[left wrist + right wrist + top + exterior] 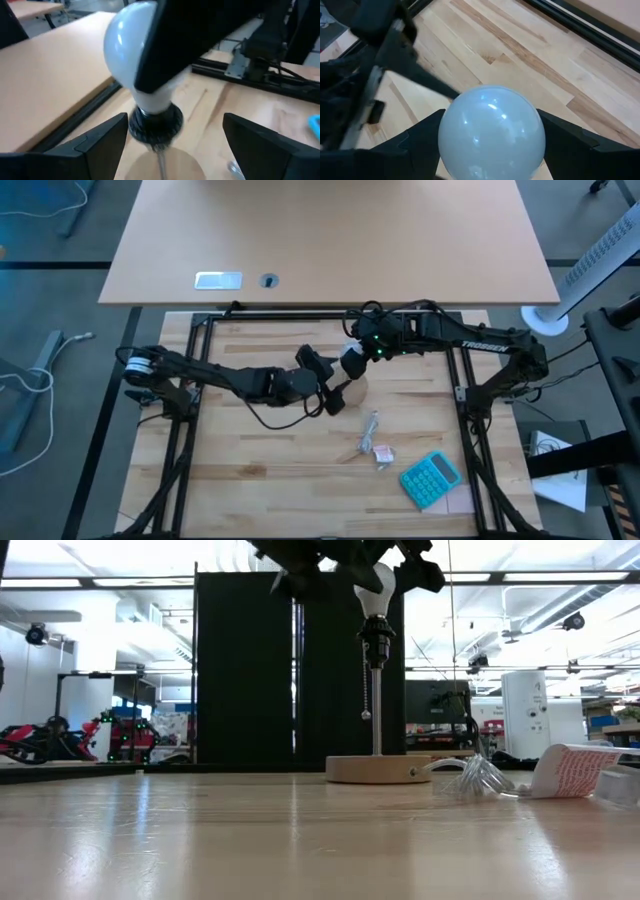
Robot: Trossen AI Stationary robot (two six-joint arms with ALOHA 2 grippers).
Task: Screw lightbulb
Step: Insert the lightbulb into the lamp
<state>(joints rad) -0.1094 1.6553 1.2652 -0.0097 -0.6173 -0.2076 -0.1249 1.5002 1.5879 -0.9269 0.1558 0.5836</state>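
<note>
The white lightbulb (490, 132) stands upright with its neck in the black socket (156, 122) of a lamp with a thin stem and a round wooden base (377, 769). My right gripper (352, 360) is above the lamp, shut on the bulb (375, 588). My left gripper (335, 392) is open at the lamp's left. In the left wrist view its fingers (102, 145) stand on either side of the socket, below the bulb (127, 47). My right gripper pinches the bulb's round globe at its widest part (451, 135) between its two fingers (422, 137). The fingers come from above, pointing down. The bulb sits upright, its neck in the socket. My left gripper has one fingertip (120, 127) close against the socket's collar; I cannot tell whether it touches.
A pull chain (366, 690) hangs from the socket. A crumpled clear wrapper with cord (370, 430), a small printed card (382, 452) and a teal calculator (430, 478) lie near the table's front right. Black frame rails (462, 380) run along the sides.
</note>
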